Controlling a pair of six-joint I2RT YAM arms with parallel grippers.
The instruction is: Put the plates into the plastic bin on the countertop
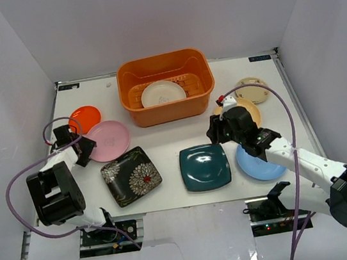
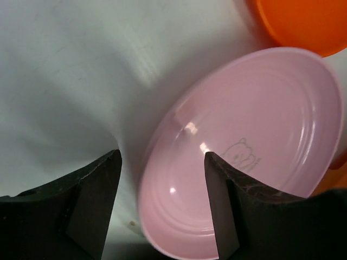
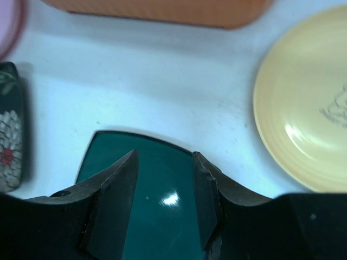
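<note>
left fingers [image 2: 95, 200] stand apart, straddling the rim of the pink plate [image 2: 244, 157] at lower centre of the wrist frame. right fingers [image 3: 114, 200] gape above the teal plate [image 3: 157, 216]. a cream plate [image 1: 162, 93] lies in the orange bin [image 1: 163, 67], upper centre, on the white surface [image 1: 162, 138].
</note>
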